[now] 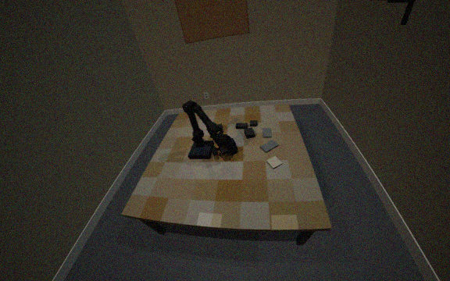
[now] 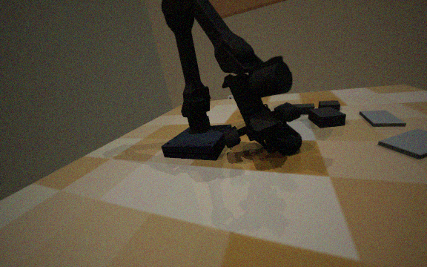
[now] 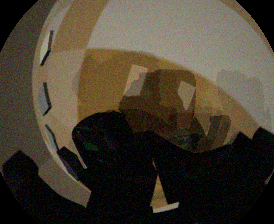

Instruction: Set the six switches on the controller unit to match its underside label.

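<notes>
The controller unit appears to be the rounded dark shape [image 2: 289, 142] [image 3: 98, 132] low beside my hand. In the wrist view it stands just left of my fingers, with a dim green patch on it; the separate switches cannot be made out. Whether it lies flat or tilted is too dark to tell, and its label is not visible. My gripper [image 2: 267, 148] [image 3: 148, 133] is shut, low over the bench and close against the unit, with nothing visible between the fingers. The exterior view does not show the fingertips clearly. Whether they touch the unit cannot be told.
My arm's base [image 1: 201, 151] [image 2: 193, 144] is left of the hand. Right of it are a dark block [image 1: 249, 133] [image 2: 326, 118], two smaller dark blocks behind, two grey plates [image 1: 266, 133] [image 1: 269, 146] and a cream plate [image 1: 274, 162]. The bench [image 1: 229, 172] has a patchwork top.
</notes>
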Robot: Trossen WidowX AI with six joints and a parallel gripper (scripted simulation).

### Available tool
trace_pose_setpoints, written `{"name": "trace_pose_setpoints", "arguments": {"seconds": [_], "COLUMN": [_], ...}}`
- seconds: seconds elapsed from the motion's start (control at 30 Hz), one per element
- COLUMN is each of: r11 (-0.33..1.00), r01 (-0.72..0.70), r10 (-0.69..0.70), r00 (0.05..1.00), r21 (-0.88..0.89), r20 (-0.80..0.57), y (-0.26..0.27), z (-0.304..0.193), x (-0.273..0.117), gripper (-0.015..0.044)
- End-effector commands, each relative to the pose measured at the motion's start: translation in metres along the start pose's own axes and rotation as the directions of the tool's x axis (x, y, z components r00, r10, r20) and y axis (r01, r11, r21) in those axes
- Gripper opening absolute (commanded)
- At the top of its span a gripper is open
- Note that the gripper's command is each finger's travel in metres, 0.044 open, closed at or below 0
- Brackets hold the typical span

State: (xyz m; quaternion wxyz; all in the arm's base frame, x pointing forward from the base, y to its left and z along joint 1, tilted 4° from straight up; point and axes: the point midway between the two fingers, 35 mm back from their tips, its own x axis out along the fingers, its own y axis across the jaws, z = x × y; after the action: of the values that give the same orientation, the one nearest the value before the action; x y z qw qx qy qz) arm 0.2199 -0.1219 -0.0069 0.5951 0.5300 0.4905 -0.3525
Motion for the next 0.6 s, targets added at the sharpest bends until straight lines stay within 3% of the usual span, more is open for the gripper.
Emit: {"name": "trace_pose_setpoints", "arguments": {"seconds": [0.0, 0.57], "r11": [1.0, 1.0], "r01": [-0.001, -0.001], "r10": [0.001, 0.001], "r00": [1.0, 1.0], "r21": [0.004, 0.004], "r20": [0.0, 0.0], "y": [0.0018, 0.0081], "z": [0.0003, 0.0003], "x": [0.0009, 0.0028], "gripper": [0.0, 0.0]}}
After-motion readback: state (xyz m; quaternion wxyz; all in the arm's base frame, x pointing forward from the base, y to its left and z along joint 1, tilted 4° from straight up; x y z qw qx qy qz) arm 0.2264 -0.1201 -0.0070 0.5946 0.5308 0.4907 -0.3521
